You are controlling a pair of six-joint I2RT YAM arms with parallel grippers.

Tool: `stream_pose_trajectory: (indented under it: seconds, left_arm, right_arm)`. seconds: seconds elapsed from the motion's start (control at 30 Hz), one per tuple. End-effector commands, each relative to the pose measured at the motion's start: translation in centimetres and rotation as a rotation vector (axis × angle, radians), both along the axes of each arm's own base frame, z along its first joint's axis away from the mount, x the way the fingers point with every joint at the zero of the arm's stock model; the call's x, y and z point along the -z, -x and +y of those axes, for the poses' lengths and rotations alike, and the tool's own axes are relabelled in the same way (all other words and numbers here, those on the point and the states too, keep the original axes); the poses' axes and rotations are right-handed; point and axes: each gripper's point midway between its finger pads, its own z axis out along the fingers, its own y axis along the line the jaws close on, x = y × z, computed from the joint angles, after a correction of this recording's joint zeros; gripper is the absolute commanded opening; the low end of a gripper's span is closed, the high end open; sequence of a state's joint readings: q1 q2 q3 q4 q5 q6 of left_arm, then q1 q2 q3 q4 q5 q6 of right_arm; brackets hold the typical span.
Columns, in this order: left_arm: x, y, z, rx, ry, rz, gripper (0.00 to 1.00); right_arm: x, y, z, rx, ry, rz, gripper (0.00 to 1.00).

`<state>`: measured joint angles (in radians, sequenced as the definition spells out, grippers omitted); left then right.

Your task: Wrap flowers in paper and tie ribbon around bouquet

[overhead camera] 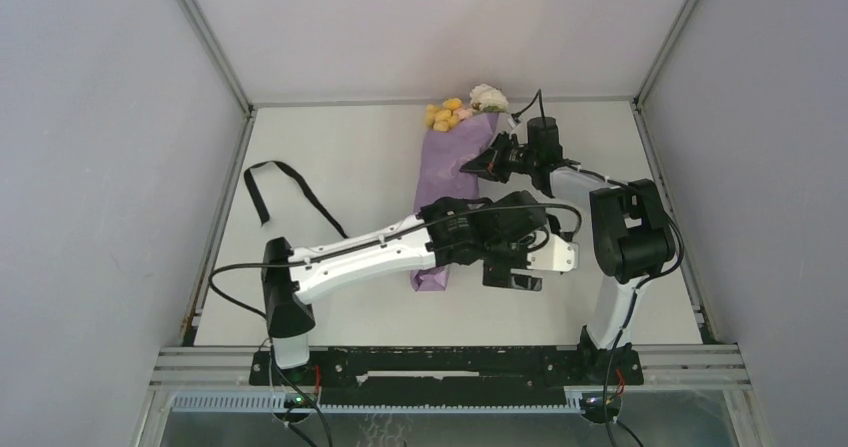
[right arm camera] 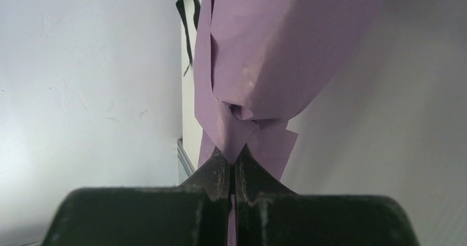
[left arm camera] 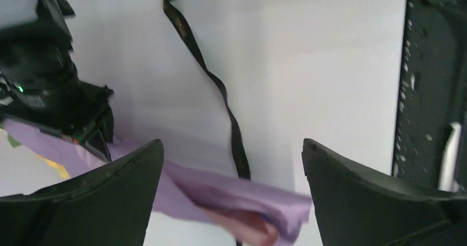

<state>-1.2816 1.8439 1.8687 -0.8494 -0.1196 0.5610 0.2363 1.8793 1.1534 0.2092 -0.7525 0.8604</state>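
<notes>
bouquet (overhead camera: 452, 182) lies mid-table, blooms (overhead camera: 447, 115) at the far end, lilac paper (right arm camera: 264, 48) rolled round the stems. right gripper (right arm camera: 232, 160) clenched on a paper fold. left gripper (left arm camera: 231, 147) spread wide above the narrow end, holding nothing. ribbon (left arm camera: 223, 94) trails left and reaches the narrow end; can't tell if it goes under. my read: don't release the right pinch or the wrap springs open. left picks the ribbon up near its end.

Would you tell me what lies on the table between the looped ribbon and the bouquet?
Nothing: in the top view the table is bare between the looped ribbon and the bouquet.
</notes>
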Motion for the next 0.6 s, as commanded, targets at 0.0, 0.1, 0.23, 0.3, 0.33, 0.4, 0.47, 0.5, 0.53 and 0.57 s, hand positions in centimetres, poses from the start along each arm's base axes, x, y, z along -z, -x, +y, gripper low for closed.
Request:
stream_pose_trajectory:
  seconds: [0.0,0.1,0.23,0.3,0.33,0.4,0.47,0.5,0.53,0.57]
  left_arm:
    - [-6.4,0.5,7.4,-0.094,0.042,0.135,1.0]
    - [-7.0,-3.5,14.2,-0.295,0.036,0.17,1.0]
    - [-5.4,-9.9,24.7,-0.688,0.087,0.236,1.0]
    - [-3.7,-12.7,30.8,-0.92,0.133,0.268,1.0]
    - [-2.7,-14.0,34.2,-1.04,0.153,0.273,1.0]
    - [0.3,-15.7,41.2,-1.276,0.12,0.267,1.0]
    - [3.7,-16.4,48.3,-1.5,-0.01,0.248,1.0]
    - [5.2,-16.5,51.3,-1.573,-0.063,0.26,1.0]
    - [6.7,-16.5,53.5,-1.622,-0.094,0.29,1.0]
    - [8.7,-16.6,55.3,-1.659,-0.124,0.348,1.0]
  right_arm:
    - [-4.3,0.7,0.9,-0.077,0.002,-0.147,0.0]
    - [-3.7,1.3,1.3,-0.103,0.022,-0.145,0.0]
    - [-3.0,1.9,1.8,-0.132,0.044,-0.142,0.0]
    - [-2.7,2.3,2.0,-0.142,0.06,-0.141,0.0]
    - [-2.5,2.4,2.0,-0.145,0.07,-0.14,0.0]
    - [-2.0,2.7,2.1,-0.149,0.092,-0.135,0.0]
    - [-1.6,3.0,2.3,-0.157,0.107,-0.131,0.0]
    - [-1.4,3.1,2.5,-0.162,0.112,-0.128,0.0]
    - [-1.2,3.3,2.6,-0.166,0.118,-0.128,0.0]
    - [-1.1,3.4,2.7,-0.17,0.123,-0.127,0.0]
